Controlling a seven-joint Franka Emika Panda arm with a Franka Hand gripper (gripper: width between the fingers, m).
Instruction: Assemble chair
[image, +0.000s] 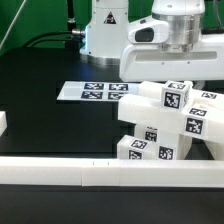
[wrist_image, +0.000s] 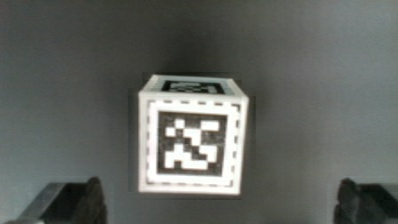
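Note:
The chair's glossy white tagged pieces (image: 160, 128) lie stacked in a cluster at the exterior view's right, just behind the front rail. A small tagged block (image: 175, 97) sits on top of the cluster. My gripper (image: 170, 80) hangs low beyond the cluster, its fingertips hidden behind the pieces. In the wrist view a white block with a black-and-white tag (wrist_image: 192, 138) lies straight below, between and ahead of my gripper (wrist_image: 217, 205). Its dark fingers (wrist_image: 71, 200) stand wide apart at either side, open and holding nothing.
The marker board (image: 92, 91) lies flat on the black table to the exterior view's left of the cluster. A long plain white rail (image: 90, 176) runs along the front. A small white part (image: 3, 122) shows at the left edge. The robot base (image: 105, 35) stands behind.

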